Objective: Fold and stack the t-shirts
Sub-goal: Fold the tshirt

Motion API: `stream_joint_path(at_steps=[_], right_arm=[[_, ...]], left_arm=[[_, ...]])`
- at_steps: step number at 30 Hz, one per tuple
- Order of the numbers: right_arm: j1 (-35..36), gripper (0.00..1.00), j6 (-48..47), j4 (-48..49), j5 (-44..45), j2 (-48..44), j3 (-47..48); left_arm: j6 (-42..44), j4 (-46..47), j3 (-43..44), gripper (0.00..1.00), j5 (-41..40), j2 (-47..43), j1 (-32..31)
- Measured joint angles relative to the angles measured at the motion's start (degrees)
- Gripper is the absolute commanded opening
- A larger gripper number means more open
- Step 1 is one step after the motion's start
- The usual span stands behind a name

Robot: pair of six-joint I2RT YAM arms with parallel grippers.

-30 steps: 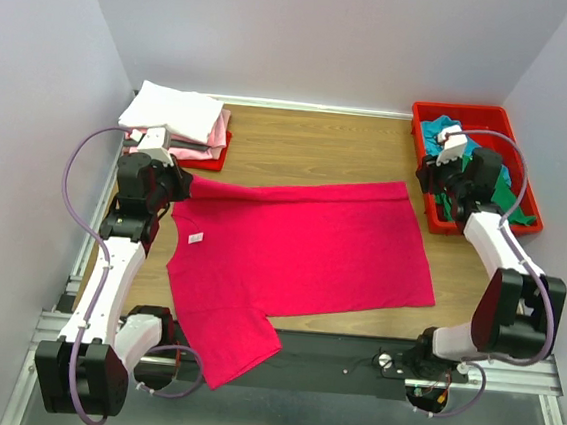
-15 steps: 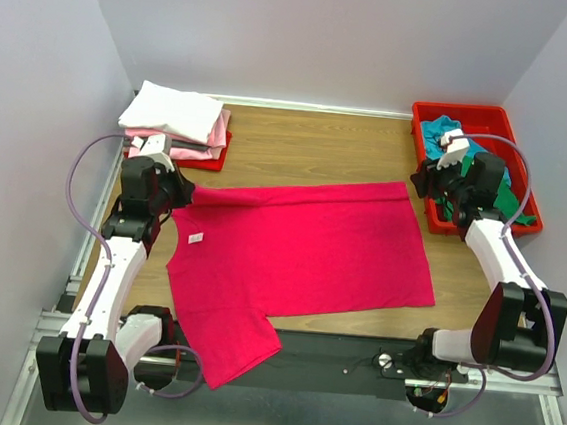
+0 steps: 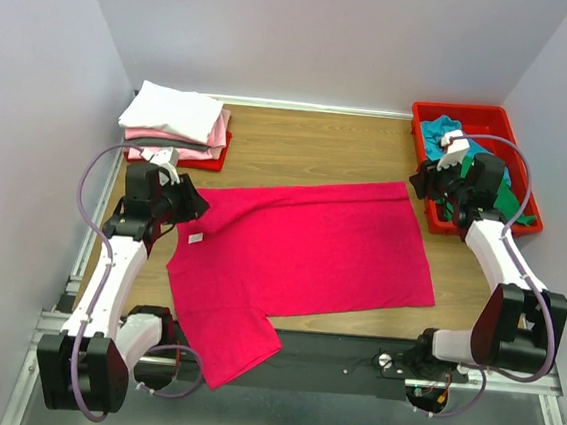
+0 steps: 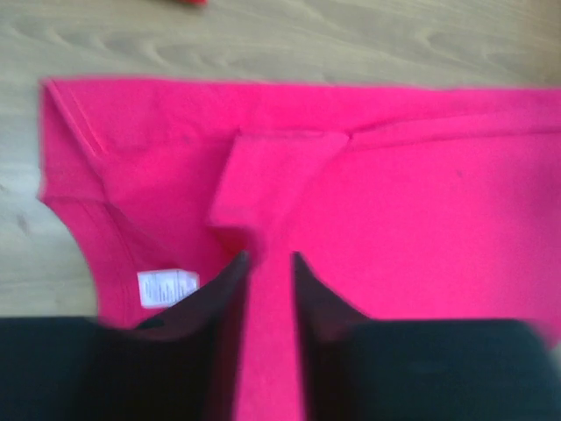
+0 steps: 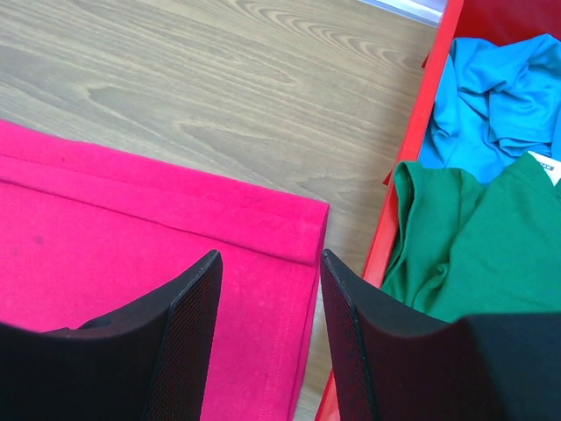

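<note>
A crimson-pink t-shirt (image 3: 305,250) lies spread on the wooden table, its white neck label (image 3: 196,236) near the left edge. In the left wrist view its sleeve (image 4: 272,175) lies folded inward on the body, next to the label (image 4: 166,287). My left gripper (image 3: 188,203) hovers over that shoulder, open (image 4: 267,259), with only cloth showing below the gap. The right gripper (image 3: 429,182) stands open (image 5: 270,254) above the shirt's far right hem corner (image 5: 302,228), holding nothing.
Folded white and pale pink shirts (image 3: 177,117) are stacked on a red tray (image 3: 213,158) at the back left. A red tray (image 3: 479,116) at the back right holds crumpled teal (image 5: 500,96) and green (image 5: 456,237) shirts; its wall (image 5: 394,210) is beside the right fingers.
The left gripper has opened and let go of the sleeve, which now lies folded onto the shirt body. That gripper shifted slightly right. The right arm has barely moved.
</note>
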Motion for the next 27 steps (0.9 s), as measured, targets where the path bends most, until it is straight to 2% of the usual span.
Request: stream_joint_path(at_steps=[2,8,11,13,16,22,27], right_arm=[[0.0,0.56,0.1,0.0,0.0,-0.2,0.0],[-0.3,0.57,0.3,-0.1,-0.4,-0.8,-0.2],[-0.5,0.57,0.3,-0.1,-1.0,-0.8,-0.3],[-0.5,0.57,0.4,-0.2,-1.4,-0.8,-0.3],[-0.7,0.58,0.5,-0.3,-1.9,-0.9,-0.5],[-1.6,0.58,0.6,-0.3,-3.2,-1.2,-1.0],[-2.2,0.59,0.7,-0.4,-4.3,-1.2,-1.3]], left_arm=[[-0.6,-2.8,-0.1,0.61,2.3,-0.9,0.0],[-1.6,-9.3,-0.3,0.63,4.4,-12.4,0.0],[-0.7,-9.5,1.9,0.63,4.1,-11.8,0.0],[0.3,-8.4,3.9,0.63,4.0,-7.4,0.0],[2.3,-5.9,7.0,0.62,3.6,3.7,-1.1],[7.2,-4.5,14.5,0.61,0.0,25.6,-9.0],[10.2,-3.5,20.5,0.58,-3.9,36.0,-10.8]])
